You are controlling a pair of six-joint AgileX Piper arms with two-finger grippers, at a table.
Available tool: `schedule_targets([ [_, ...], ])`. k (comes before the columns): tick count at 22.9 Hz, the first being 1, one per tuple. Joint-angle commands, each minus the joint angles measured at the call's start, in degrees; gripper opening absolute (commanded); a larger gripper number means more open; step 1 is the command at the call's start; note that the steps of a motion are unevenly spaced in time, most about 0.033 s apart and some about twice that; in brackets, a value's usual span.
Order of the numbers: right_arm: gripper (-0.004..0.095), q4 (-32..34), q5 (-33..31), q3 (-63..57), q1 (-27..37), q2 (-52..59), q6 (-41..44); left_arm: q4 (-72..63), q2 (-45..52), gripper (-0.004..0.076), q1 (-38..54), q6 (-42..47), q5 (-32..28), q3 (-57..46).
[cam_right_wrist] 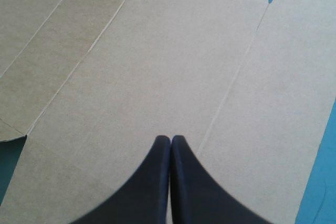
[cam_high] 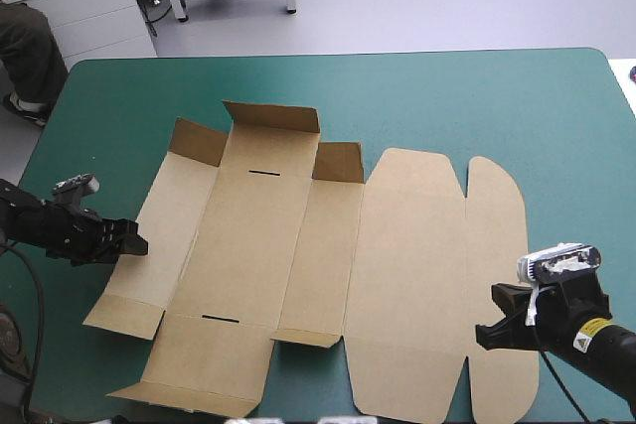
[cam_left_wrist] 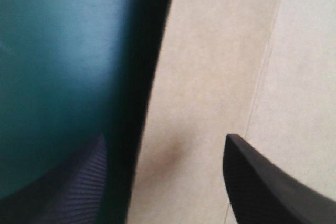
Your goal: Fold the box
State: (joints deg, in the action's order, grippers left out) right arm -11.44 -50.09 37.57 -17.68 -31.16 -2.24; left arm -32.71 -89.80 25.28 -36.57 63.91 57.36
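The brown box (cam_high: 397, 245) lies as a flat cut sheet across the middle of the teal-green table (cam_high: 467, 96). Three short flaps (cam_high: 273, 116) along its far side stand slightly raised. My left gripper (cam_high: 137, 243) sits at the sheet's left edge. In the left wrist view this gripper (cam_left_wrist: 168, 182) is open, and the box's left edge (cam_left_wrist: 152, 77) runs between its fingers, untouched. My right gripper (cam_high: 489, 315) hovers over the sheet's right panels near the front. Seen from the right wrist, this gripper (cam_right_wrist: 170, 142) is shut and empty, just above a crease (cam_right_wrist: 231, 87) in the board.
Bare teal-green cover lies beyond the box toward the far edge and to the right of it (cam_high: 576, 176). A small white object (cam_high: 630, 72) shows at the table's right edge. The sheet's front flaps (cam_high: 199, 394) reach close to the near edge.
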Motion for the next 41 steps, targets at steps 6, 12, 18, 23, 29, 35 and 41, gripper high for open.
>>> schedule_targets([
  [6, -0.0020, -0.48, 1.38, 1.42, 0.40, 1.25, -0.78, -5.63, 0.91, 0.0458, -4.47, -0.53, 10.11, 1.61],
  [12, -0.0020, -0.31, 1.98, 1.42, 0.40, 1.25, -2.10, -2.94, 0.91, 0.0458, -6.78, 2.44, 10.11, 1.20],
  [18, -0.0020, -0.31, 2.51, 1.42, 0.40, 1.25, -2.29, -5.37, 0.91, 0.0457, -8.12, 2.98, 10.11, 0.21],
  [23, -0.0019, -0.31, 2.51, 1.42, 0.40, 1.25, -2.29, -9.13, 0.91, 0.0457, -8.21, 3.37, 10.20, -4.24],
  [29, -0.0019, -0.31, 2.33, 1.42, 0.40, 1.25, -2.45, -9.08, 5.01, 0.0451, -8.39, 4.90, 10.20, -4.61],
  [35, -0.0019, -0.31, 2.33, 1.42, 0.40, 1.25, -2.45, -9.08, 5.81, 0.0425, -13.16, 5.74, 10.20, -5.14],
  [41, -0.0019, -0.31, 2.29, 1.42, 0.40, 1.25, -2.45, -8.90, 5.94, 0.0419, -17.33, 6.12, 10.20, -6.62],
])
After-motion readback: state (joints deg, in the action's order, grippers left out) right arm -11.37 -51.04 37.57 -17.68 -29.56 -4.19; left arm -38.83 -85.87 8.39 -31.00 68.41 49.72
